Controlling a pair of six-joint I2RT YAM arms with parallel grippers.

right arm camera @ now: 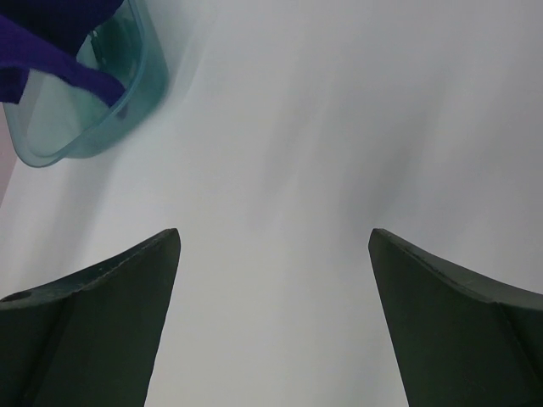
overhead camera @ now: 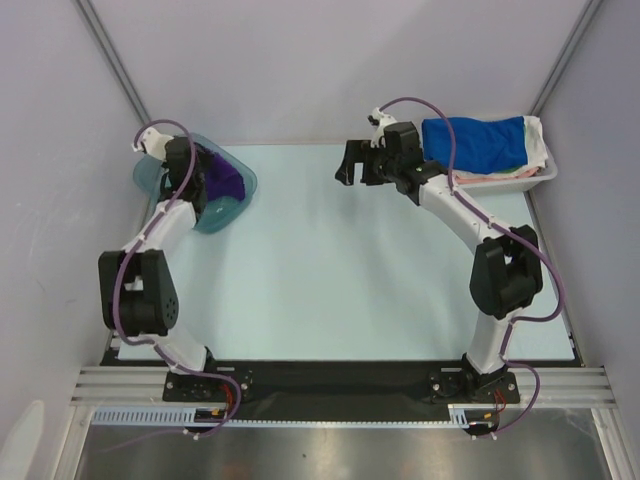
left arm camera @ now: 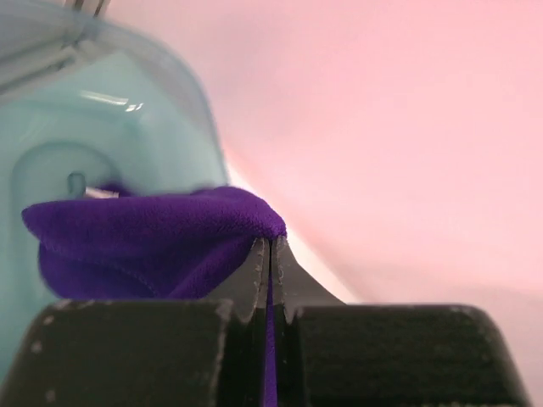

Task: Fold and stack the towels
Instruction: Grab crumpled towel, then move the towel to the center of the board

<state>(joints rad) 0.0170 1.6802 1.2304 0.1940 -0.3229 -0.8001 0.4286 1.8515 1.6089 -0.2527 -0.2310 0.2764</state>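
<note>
A dark purple towel (overhead camera: pixel 225 183) lies bunched in a translucent teal bin (overhead camera: pixel 215 215) at the table's far left. My left gripper (left arm camera: pixel 271 244) is raised above that bin and is shut on a raised fold of the purple towel (left arm camera: pixel 153 237), with cloth pinched between the jaws. A royal blue towel (overhead camera: pixel 475 140) lies folded on top of a white basket (overhead camera: pixel 545 172) at the far right. My right gripper (overhead camera: pixel 352 172) hovers open over the bare table left of the basket. In the right wrist view the right gripper (right arm camera: pixel 273 233) has nothing between its fingers.
The teal bin (right arm camera: pixel 127 93) with the purple towel (right arm camera: pixel 51 59) shows at the upper left of the right wrist view. A white cloth (overhead camera: pixel 535 140) lines the basket's right side. Pale walls close in the table at the back and sides.
</note>
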